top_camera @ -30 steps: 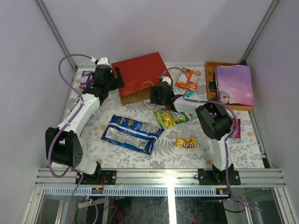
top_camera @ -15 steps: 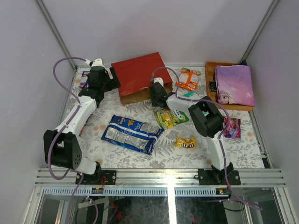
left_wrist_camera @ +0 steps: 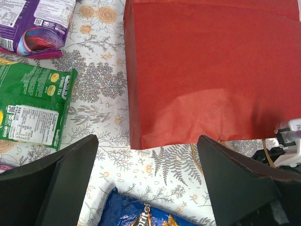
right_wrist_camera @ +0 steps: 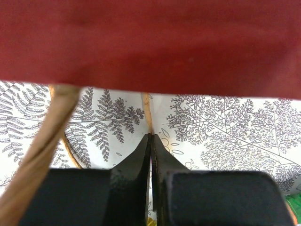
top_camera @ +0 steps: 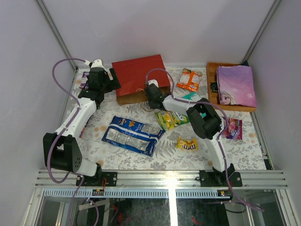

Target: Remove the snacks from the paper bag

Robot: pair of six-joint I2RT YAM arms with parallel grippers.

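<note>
Overhead, the paper bag [top_camera: 138, 70] lies flat at twelve o'clock, with the blue bag [top_camera: 134, 134] out on the table at its six. Left wrist: our left gripper [left_wrist_camera: 146, 141] gapes wide and empty over the bag's near edge. Right wrist: our right gripper [right_wrist_camera: 150, 139] is pinched tight, seemingly on the cord handle [right_wrist_camera: 147, 113]. We are seizing the bag, and next we should lift gently.

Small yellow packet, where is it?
Top view, right of centre: the small yellow packet lies right of the long blue bag, nearer than the yellow-green packet.
</note>
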